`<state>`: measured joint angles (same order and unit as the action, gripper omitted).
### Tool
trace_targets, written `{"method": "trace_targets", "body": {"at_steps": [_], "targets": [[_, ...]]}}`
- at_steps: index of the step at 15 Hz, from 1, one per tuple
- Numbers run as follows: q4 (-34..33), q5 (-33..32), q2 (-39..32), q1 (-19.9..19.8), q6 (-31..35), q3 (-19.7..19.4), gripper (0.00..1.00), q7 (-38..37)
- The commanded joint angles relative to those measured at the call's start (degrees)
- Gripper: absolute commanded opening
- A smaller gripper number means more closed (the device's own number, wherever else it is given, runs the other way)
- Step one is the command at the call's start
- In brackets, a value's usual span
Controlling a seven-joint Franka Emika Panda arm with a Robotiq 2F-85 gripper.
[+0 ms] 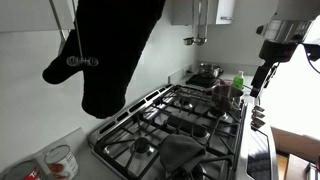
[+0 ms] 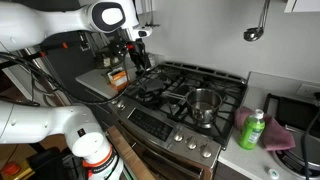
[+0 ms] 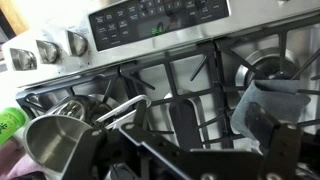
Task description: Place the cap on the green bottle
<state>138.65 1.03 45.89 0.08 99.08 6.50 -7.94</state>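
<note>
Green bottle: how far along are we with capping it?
Done: nothing I can confirm. In hand: the claw hangs over the stove, away from the bottle, which stands on the counter beyond the pot. It grips nothing. Left: bringing the cap to the bottle and seating it.

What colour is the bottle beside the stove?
The bottle is bright green, clearest in an exterior view.

Arm (image 2: 45,25) comes in from past side edge of stove (image 2: 160,122). White wrist (image 2: 110,16) bent downward. Hand (image 2: 137,60) hangs pointing down, well above stove's corner burner. Fingers spread wide.
</note>
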Motion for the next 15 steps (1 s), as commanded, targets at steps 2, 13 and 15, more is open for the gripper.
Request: {"method": "trace_targets", "body": {"at_steps": [2,13,15], "targets": [[-0.1,-0.3,-0.1,0.4,-0.1,-0.3,1.0,-0.2],[-0.3,-0.7,-0.3,-0.3,-0.1,-0.8,1.0,-0.4],[-0.7,-1.8,-0.4,-2.4,0.3,-2.9,1.0,-0.5]]}}
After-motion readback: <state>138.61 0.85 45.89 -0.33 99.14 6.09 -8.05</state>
